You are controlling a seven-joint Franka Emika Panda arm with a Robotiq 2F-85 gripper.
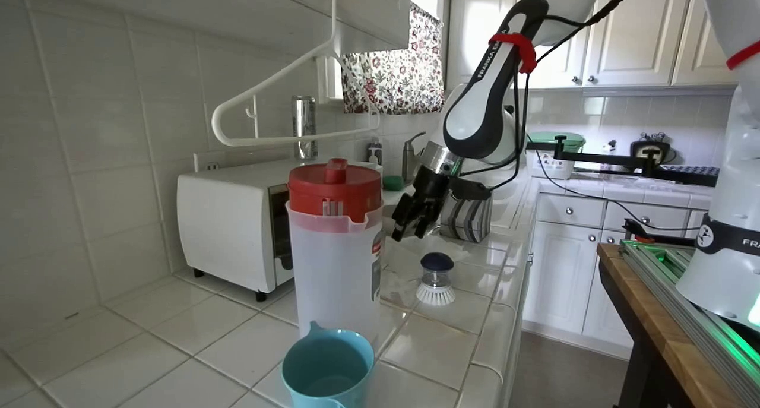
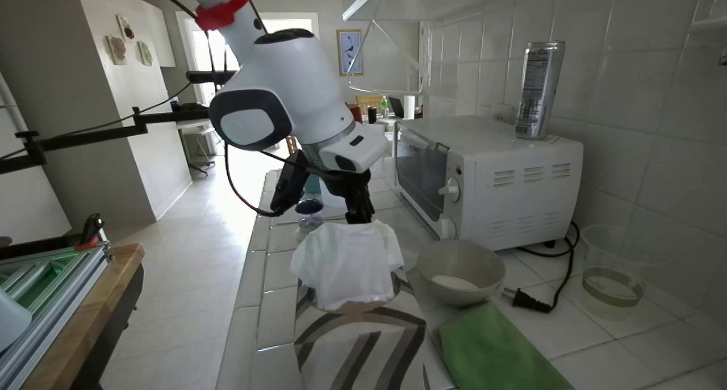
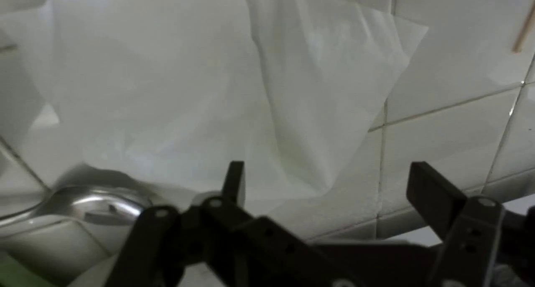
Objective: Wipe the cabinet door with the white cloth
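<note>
The white cloth [image 2: 349,262] hangs over the top of a striped box [image 2: 363,356] on the counter; the wrist view shows the cloth [image 3: 200,90] creased, its lower corner ahead of the jaws. My gripper [image 3: 328,170] stands open, its fingers wide apart and nothing held between them. In an exterior view the gripper [image 1: 409,233] points down over the counter, near the striped box [image 1: 469,218]. Whether a finger touches the cloth I cannot tell. White cabinet doors show above [image 1: 632,34] and below the far counter [image 1: 561,277]; which one is meant is unclear.
A white toaster oven [image 2: 500,180] bears a can [image 2: 539,89]. Beside the box are a bowl [image 2: 461,271] and a green cloth [image 2: 500,350]. A brush [image 1: 436,277], a red-lidded pitcher [image 1: 335,265] and a blue cup [image 1: 329,366] stand along the counter. A hanger [image 1: 297,138] dangles above.
</note>
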